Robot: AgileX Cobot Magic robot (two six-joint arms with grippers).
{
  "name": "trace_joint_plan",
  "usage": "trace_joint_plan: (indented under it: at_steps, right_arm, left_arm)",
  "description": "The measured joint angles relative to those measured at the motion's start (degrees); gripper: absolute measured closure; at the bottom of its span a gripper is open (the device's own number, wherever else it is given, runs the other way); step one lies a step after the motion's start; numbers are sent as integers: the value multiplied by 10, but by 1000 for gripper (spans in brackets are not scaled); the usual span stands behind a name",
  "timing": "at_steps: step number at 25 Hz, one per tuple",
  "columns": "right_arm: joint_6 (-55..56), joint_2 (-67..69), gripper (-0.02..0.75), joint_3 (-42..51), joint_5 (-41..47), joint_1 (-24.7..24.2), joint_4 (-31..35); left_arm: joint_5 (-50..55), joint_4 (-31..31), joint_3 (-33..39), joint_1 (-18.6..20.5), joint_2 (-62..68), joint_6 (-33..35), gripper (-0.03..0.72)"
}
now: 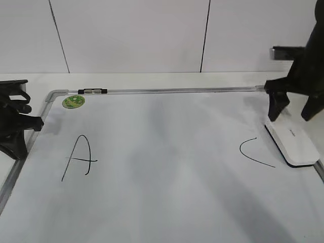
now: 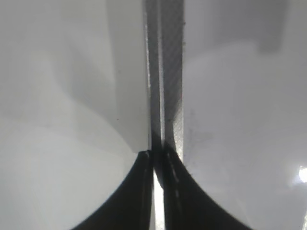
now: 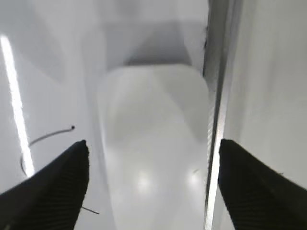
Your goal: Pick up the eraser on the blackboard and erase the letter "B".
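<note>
The blackboard (image 1: 167,172) is a white dry-erase board with a silver frame, lying flat. The white eraser (image 1: 292,142) lies at its right edge, by the frame. My right gripper (image 1: 291,117) is open and hovers just above the eraser's far end. In the right wrist view the eraser (image 3: 153,120) lies between the spread fingers (image 3: 152,143), untouched. No letter "B" shows; the board's middle holds only a faint grey smudge. My left gripper (image 1: 36,123) is shut and empty at the board's left edge, over the frame (image 2: 165,72).
A black "A" (image 1: 78,157) is drawn on the left and a black "C" (image 1: 253,152) on the right, next to the eraser. A small round green magnet (image 1: 74,101) sits at the far left corner. The board's right frame (image 3: 216,96) runs beside the eraser.
</note>
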Motion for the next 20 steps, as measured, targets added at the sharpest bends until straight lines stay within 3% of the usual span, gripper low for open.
trace_joint_plan:
  at_steps: [6, 14, 20]
  right_arm:
    - [20, -12, 151, -90, 0, 0, 17]
    - [38, -69, 166, -95, 4, 0, 43]
    - [39, -128, 166, -95, 9, 0, 61]
  left_arm:
    - [0, 0, 0, 0, 0, 0, 671]
    - [0, 0, 0, 0, 0, 1, 641]
    - [1, 6, 0, 0, 0, 10, 475]
